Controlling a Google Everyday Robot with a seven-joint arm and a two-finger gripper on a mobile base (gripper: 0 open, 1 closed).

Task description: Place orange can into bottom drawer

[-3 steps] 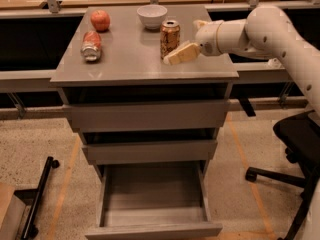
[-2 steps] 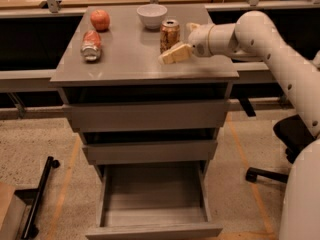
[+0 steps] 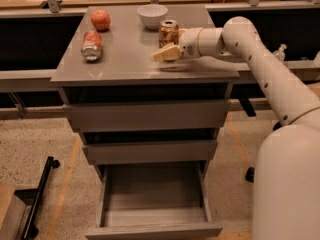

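The orange can [image 3: 169, 32] stands upright on the grey cabinet top [image 3: 125, 59], just right of the white bowl [image 3: 152, 15]. My gripper [image 3: 169, 46] reaches in from the right at the can's base and is open. One tan finger [image 3: 167, 53] lies in front of the can; the other finger is hidden behind it. The can still rests on the top. The bottom drawer [image 3: 155, 230] is pulled out, and its grey inside shows nothing in it.
A red apple [image 3: 100, 19] sits at the back left of the top. A redder dented can [image 3: 91, 45] lies on its side below the apple. The two upper drawers [image 3: 147, 115] are shut. My white arm [image 3: 270, 79] crosses at the right. A black bar [image 3: 40, 196] lies on the floor at left.
My gripper has moved left along the cabinet top, from right of the can to its base. The can has stayed in place.
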